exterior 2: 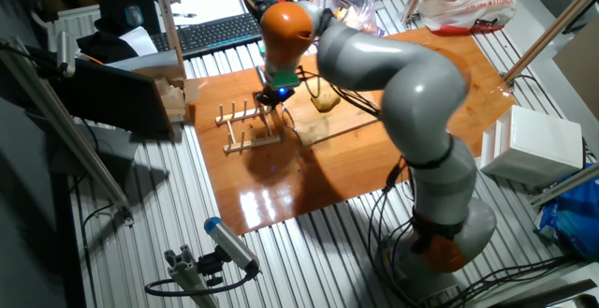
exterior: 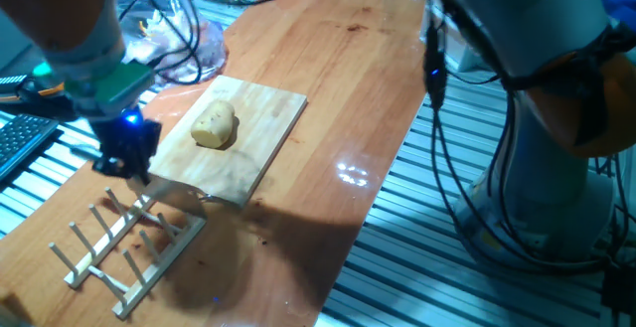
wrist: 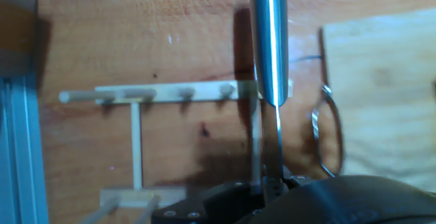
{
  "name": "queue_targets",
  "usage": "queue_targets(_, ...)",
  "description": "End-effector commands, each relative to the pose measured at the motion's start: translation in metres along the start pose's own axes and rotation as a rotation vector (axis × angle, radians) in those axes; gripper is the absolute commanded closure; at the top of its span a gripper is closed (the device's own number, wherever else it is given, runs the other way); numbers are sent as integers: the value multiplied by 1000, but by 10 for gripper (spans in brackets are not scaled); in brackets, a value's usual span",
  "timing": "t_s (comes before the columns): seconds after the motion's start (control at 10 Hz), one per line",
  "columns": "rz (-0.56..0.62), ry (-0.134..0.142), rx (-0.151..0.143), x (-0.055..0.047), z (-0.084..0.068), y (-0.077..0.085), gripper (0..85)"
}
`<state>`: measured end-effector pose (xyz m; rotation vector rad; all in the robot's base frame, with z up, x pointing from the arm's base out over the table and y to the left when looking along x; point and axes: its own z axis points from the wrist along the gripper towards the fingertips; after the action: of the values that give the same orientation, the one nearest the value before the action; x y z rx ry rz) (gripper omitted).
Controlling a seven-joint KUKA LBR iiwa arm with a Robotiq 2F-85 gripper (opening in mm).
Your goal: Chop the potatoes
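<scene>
So I'm holding a knife (wrist: 267, 43) in the gripper (exterior: 127, 150), fingers pinched on the blade as far as I can judge; the hand view shows the handle sticking out from the hand but not the pads themselves. The potato (exterior: 214, 126) sits in the middle of the board (exterior: 260, 146), well to the right of the hand.

My worry: the knife is right over the peg rack (exterior: 129, 247), beside the board's near-left corner. If I swing toward the potato without lifting, I'd guess it clips a peg or the board edge and twists in the grip. The potato is round too, so it could roll under the cut.

The hand view shows the handle crossing the rack rail, but no potato. The fixed views show the potato (exterior 2: 325, 100), but barely any blade.
</scene>
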<state>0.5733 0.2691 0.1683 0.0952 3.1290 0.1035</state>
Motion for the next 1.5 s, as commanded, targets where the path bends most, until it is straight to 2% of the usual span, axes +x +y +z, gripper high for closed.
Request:
queue_targets(0.0, 11, -1, -8, 3, -49, -7, 850)
queue_targets(0.1, 27, 3, -49, 2, -57, -18, 850)
queue_targets(0.3, 40, 1, -114, 1, -65, -35, 850)
queue_targets(0.5, 2, -22, -131, -1, -68, -45, 850)
queue_targets(0.6, -56, -54, -65, -4, -65, -52, 850)
queue_targets(0.7, -83, -70, -20, -9, -60, -62, 850)
queue_targets(0.9, -65, -74, -19, -14, -46, -95, 850)
queue_targets(1.0, -85, -83, -23, -16, -38, -104, 850)
queue_targets(1.3, -118, -61, -34, -19, -36, -100, 850)
queue_targets(1.4, -135, -44, -46, -19, -36, -100, 850)
